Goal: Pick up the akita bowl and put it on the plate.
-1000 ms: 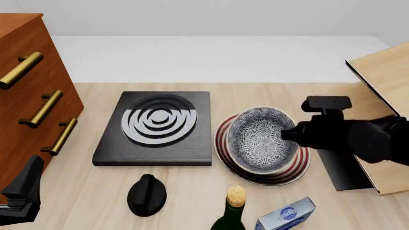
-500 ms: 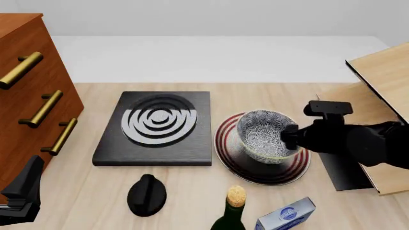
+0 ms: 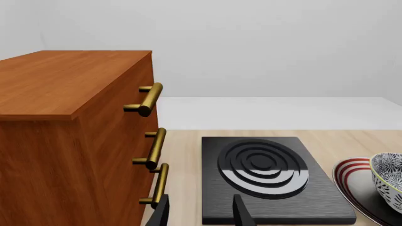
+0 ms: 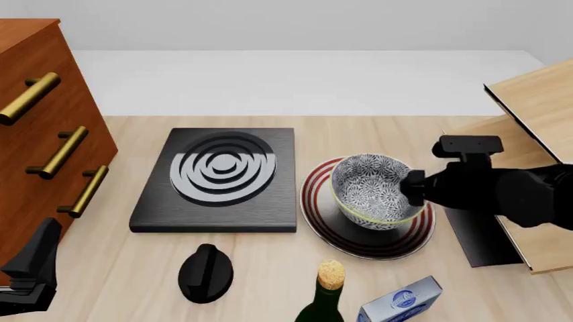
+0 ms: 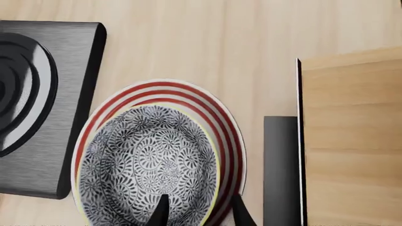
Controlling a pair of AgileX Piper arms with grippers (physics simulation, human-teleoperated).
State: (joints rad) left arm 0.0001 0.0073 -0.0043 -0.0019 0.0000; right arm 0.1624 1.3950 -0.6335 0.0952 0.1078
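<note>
White porcelain covered inside and out with a dense dark grey-blue flower pattern: this is the akita bowl (image 4: pixel 375 192), round and deep, with a pale rim. It sits inside the red rings of the plate (image 4: pixel 321 218), a large white plate whose rim carries concentric red bands. The bowl is smaller than the plate and lies toward the plate's far right part, so more of the red rim shows on the near and left sides.

The right gripper (image 5: pixel 196 212) is at the bowl's right edge. In the right wrist view its two dark fingers (image 5: pixel 159 213) are parted, with the bowl's rim between them; whether they touch the rim cannot be told.

The left gripper (image 3: pixel 199 214) is low at the near left corner of the table (image 4: pixel 268 275), well apart from the bowl, fingers spread and holding nothing. Just left of the plate lies a black square slab (image 4: pixel 219 180) with white rings.
</note>
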